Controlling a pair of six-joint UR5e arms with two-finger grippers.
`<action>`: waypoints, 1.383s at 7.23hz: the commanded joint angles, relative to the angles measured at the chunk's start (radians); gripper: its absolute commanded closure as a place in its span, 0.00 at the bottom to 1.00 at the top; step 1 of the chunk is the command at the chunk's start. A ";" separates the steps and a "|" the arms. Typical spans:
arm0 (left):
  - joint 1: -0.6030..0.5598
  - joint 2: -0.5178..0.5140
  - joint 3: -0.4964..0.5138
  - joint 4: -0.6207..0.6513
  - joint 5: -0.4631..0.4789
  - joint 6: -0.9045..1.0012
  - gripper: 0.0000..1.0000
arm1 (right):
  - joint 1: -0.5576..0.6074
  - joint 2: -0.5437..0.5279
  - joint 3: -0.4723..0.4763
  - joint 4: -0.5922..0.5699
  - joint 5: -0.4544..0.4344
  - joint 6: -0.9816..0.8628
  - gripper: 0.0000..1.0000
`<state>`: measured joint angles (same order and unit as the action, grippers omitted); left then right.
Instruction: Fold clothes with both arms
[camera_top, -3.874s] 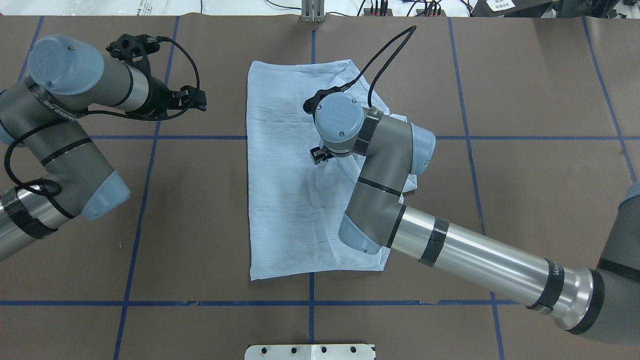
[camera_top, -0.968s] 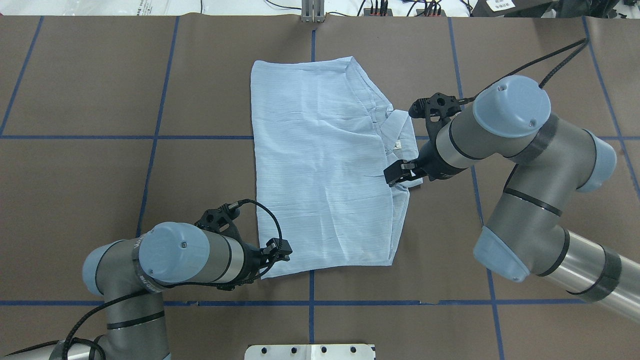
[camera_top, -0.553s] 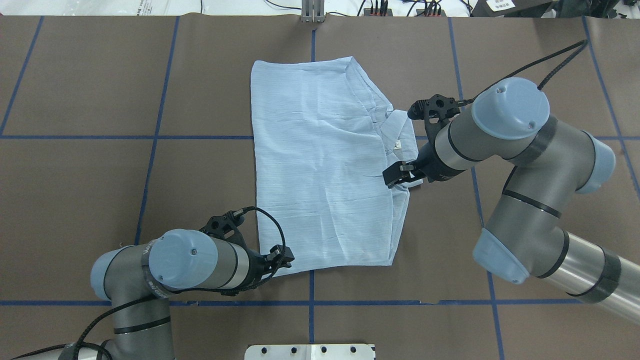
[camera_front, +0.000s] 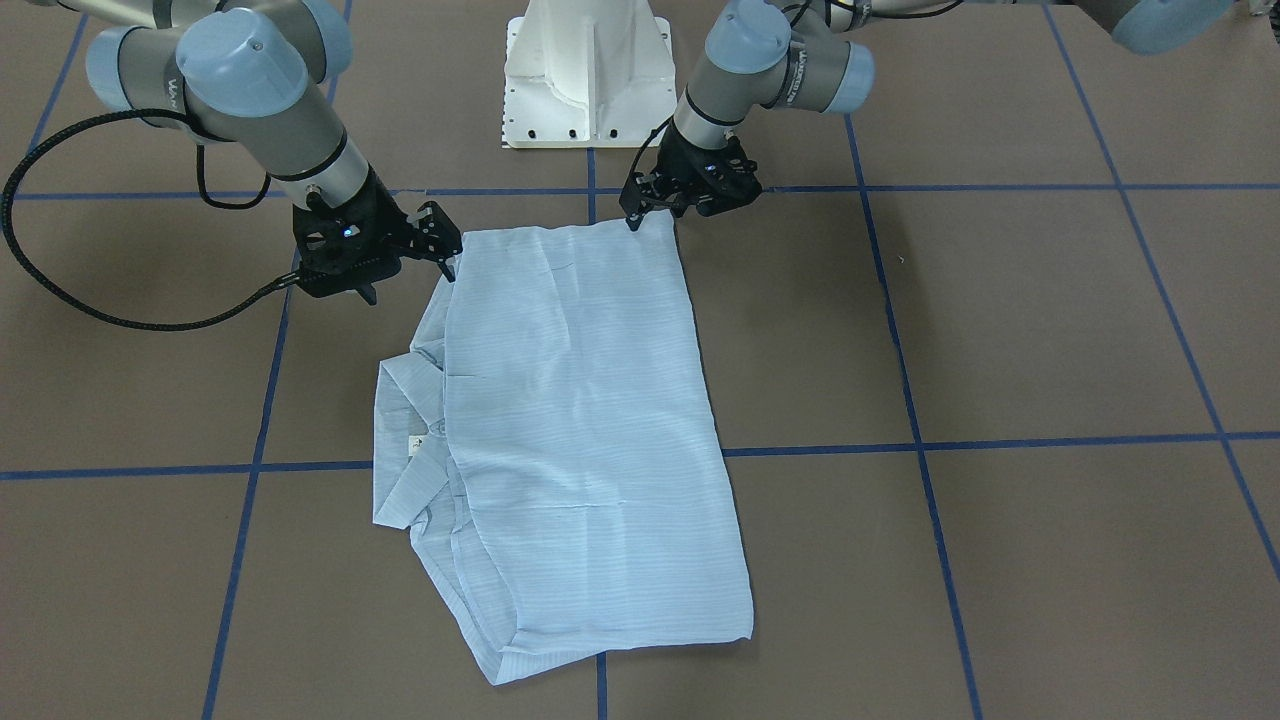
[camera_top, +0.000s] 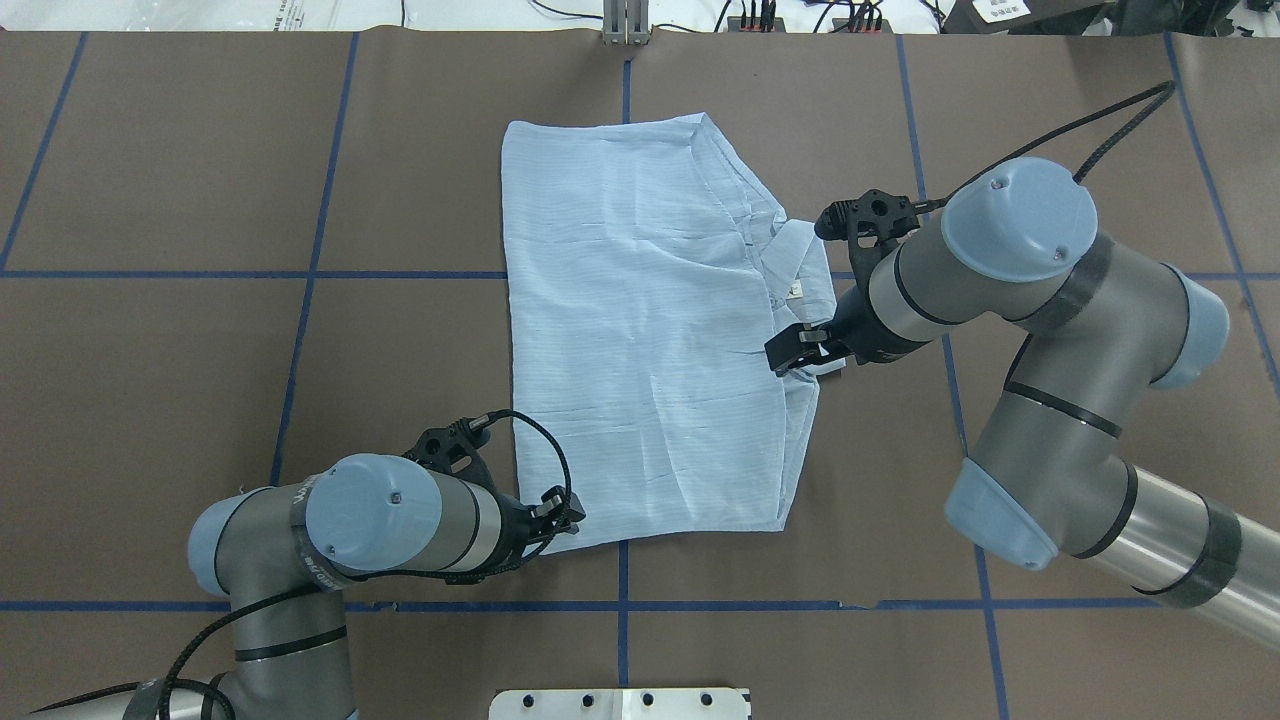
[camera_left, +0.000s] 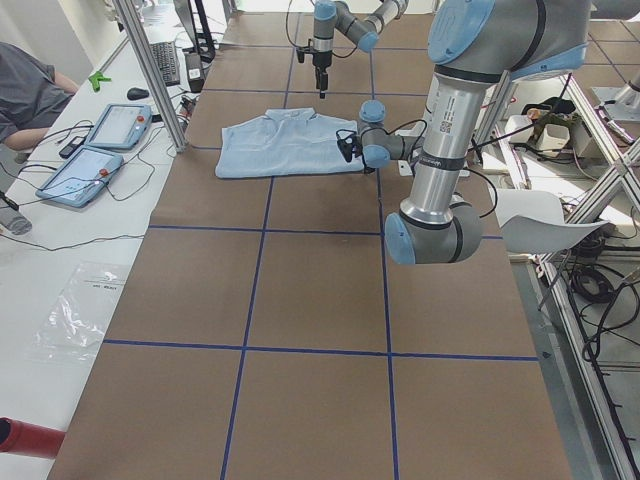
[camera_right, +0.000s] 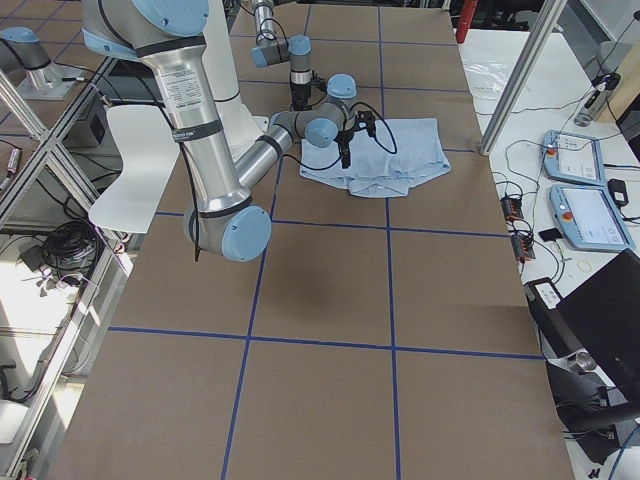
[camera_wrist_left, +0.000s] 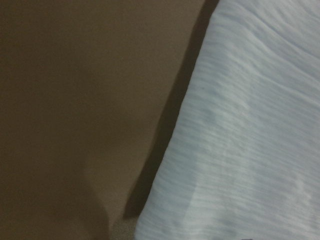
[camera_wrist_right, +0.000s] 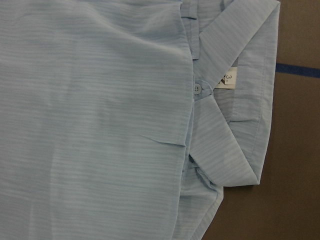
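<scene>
The light blue striped shirt (camera_top: 640, 330) lies folded into a rectangle on the brown table, with its collar (camera_top: 800, 270) and label sticking out on the right side. My left gripper (camera_top: 565, 518) sits low at the shirt's near-left corner and looks open; the left wrist view holds only the cloth edge (camera_wrist_left: 250, 140) and table. My right gripper (camera_top: 790, 355) hovers open at the shirt's right edge, just below the collar (camera_wrist_right: 235, 115). In the front view the left gripper (camera_front: 640, 215) touches the corner and the right gripper (camera_front: 440, 245) stands beside the shirt (camera_front: 580, 420).
The white pedestal base (camera_front: 590, 80) stands at the table's near edge between the arms. Blue tape lines (camera_top: 300, 273) grid the brown tabletop. Beyond the far edge a side table carries tablets (camera_left: 95, 150), behind an aluminium post (camera_left: 150, 70), where a person's arm (camera_left: 30, 90) rests.
The right arm left the shirt's middle and pulled back to its right edge. The left arm swung from the far left to the near-left corner and has since crept slightly closer.
</scene>
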<state>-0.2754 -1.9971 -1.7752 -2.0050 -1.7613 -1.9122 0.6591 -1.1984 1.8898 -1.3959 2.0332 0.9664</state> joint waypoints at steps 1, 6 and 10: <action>-0.024 0.000 0.002 0.000 -0.001 0.007 0.25 | 0.000 -0.001 -0.001 0.000 -0.001 0.000 0.00; -0.022 -0.009 0.002 0.000 -0.006 0.009 0.29 | 0.001 -0.009 -0.001 0.000 -0.001 0.000 0.00; -0.021 -0.019 0.002 0.002 -0.009 0.007 0.40 | 0.001 -0.010 -0.001 0.000 -0.001 0.000 0.00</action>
<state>-0.2962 -2.0122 -1.7726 -2.0039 -1.7690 -1.9040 0.6596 -1.2087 1.8883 -1.3959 2.0325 0.9664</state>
